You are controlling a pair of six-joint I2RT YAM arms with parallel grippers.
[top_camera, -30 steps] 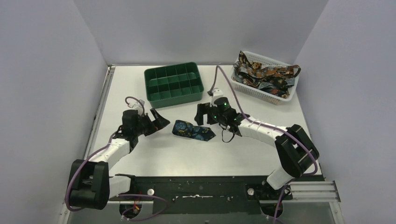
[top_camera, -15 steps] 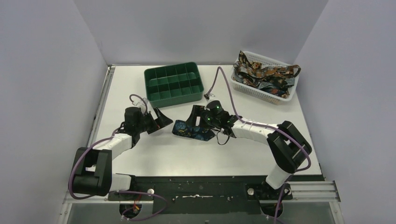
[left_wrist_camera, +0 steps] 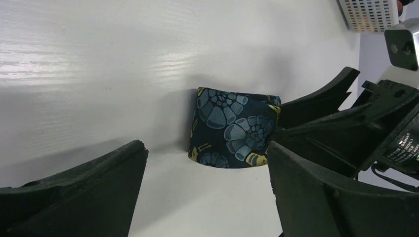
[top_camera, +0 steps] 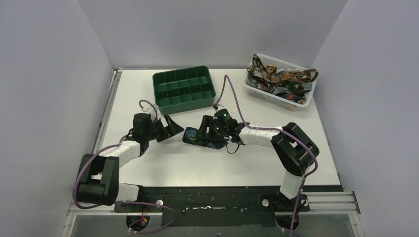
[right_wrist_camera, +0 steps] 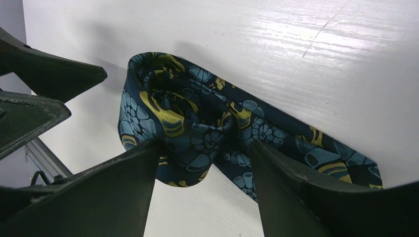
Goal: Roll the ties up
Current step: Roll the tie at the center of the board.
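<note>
No brand or label reads anywhere: the only writing is small white print on the body of the R gripper, seen in the L wrist view, too small and skewed to make out

Tie lies on the table near centre, just in front of the green tray, btwn the two grippers. It's dark navy w/ blue shell-like swirls and yellow bits. One end is wound into a loose roll, the tail runs off flat toward the R arm

R gripper sits over it, so from above only the roll's L edge and a bit of tail show. In the R wrist view the jaws stand astride the roll and fabric fills the gap btwn them; can't tell if the pads actually pinch it. The tail is partly hidden there by the R finger

L gripper is just L of the roll, jaws spread wide, nothing in them, not touching the tie. In its view the roll's far side hides behind the R fingers

Other ties heap in the white basket at back R, tangled, count unclear
</note>
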